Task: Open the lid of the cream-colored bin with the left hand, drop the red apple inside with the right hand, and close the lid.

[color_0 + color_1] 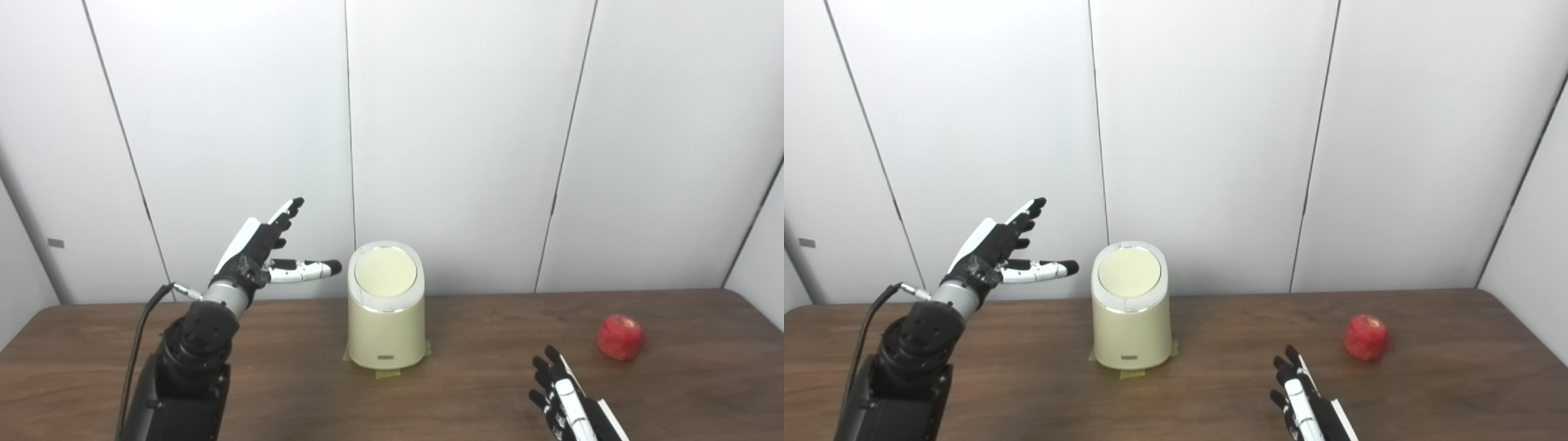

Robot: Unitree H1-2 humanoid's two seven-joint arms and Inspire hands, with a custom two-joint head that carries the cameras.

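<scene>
Over the dark worktop (465, 392), nearest the camera, the right hand (566, 398) hovers low with fingers spread, holding nothing, right of the cream-colored bin (386, 331). The red apple (620, 337) sits well to the bin's right, untouched; it looks firm, smooth and light, best cupped around its sides. The bin stands taped down, its round lid (385, 272) shut; probably light plastic, to be lifted at the rim. Left of the bin, the left hand (263, 248) hovers wide, empty.
</scene>
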